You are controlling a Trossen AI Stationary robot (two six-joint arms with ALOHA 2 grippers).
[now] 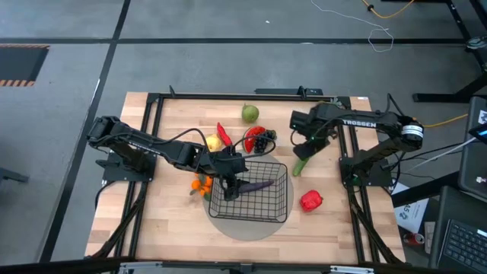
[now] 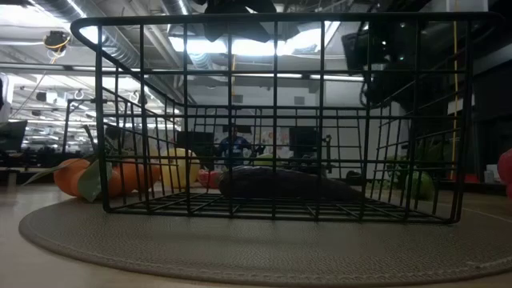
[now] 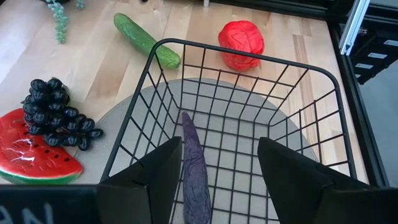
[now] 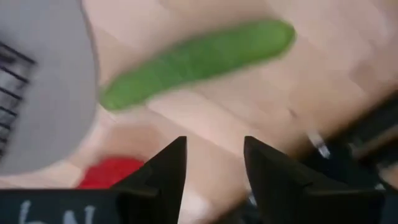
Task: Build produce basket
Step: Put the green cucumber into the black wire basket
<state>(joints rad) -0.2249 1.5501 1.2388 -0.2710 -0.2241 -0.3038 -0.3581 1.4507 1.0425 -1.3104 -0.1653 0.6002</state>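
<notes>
The black wire basket (image 1: 262, 209) (image 2: 120, 120) (image 3: 323, 81) stands on a flat grey disc (image 1: 247, 228). A purple eggplant (image 3: 194, 168) (image 2: 280, 184) (image 1: 257, 185) lies on the basket's floor. My left gripper (image 1: 232, 185) (image 3: 217, 146) hovers open over the basket's left part, with the eggplant below and between its fingers, apart from them. My right gripper (image 1: 307, 147) (image 4: 214, 142) hangs open just above the green cucumber (image 1: 300, 164) (image 4: 199, 59), which lies on the table right of the basket.
A red pepper (image 1: 310, 200) (image 3: 241, 43) lies right of the basket. Oranges (image 1: 200, 184) (image 2: 76, 176) are at its left. The lemon (image 1: 213, 142), red chili (image 1: 223, 133), watermelon slice (image 3: 37, 162) with grapes (image 3: 59, 115), and pear (image 1: 249, 114) lie behind it.
</notes>
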